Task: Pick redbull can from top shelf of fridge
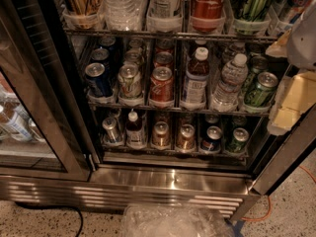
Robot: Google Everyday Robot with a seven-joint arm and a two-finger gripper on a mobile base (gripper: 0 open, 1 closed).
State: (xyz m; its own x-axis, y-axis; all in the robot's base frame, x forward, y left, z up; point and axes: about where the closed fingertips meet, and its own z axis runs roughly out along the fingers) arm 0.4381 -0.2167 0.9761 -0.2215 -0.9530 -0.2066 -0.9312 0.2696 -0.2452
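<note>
The fridge (168, 177) stands open in front of me, with a black frame and a ribbed steel base. Its top shelf (163, 35) runs along the top of the view and holds tall drinks in clear trays, among them a red Coca-Cola can (207, 1) and a green-and-black can (252, 4). The redbull can (297, 4), silver and blue with a red mark, stands at the far right of that shelf, cut off by the picture's top edge. My gripper (290, 105), white and cream, is at the right edge, in front of the middle rack and below the redbull can, not touching it.
A closed glass door (34, 107) hangs at the left. The middle rack (173, 106) holds cans and water bottles, and the lower rack (173, 152) holds short cans. A clear plastic bundle (173, 222), a black cable (74, 215) and an orange cable (261, 214) lie on the speckled floor.
</note>
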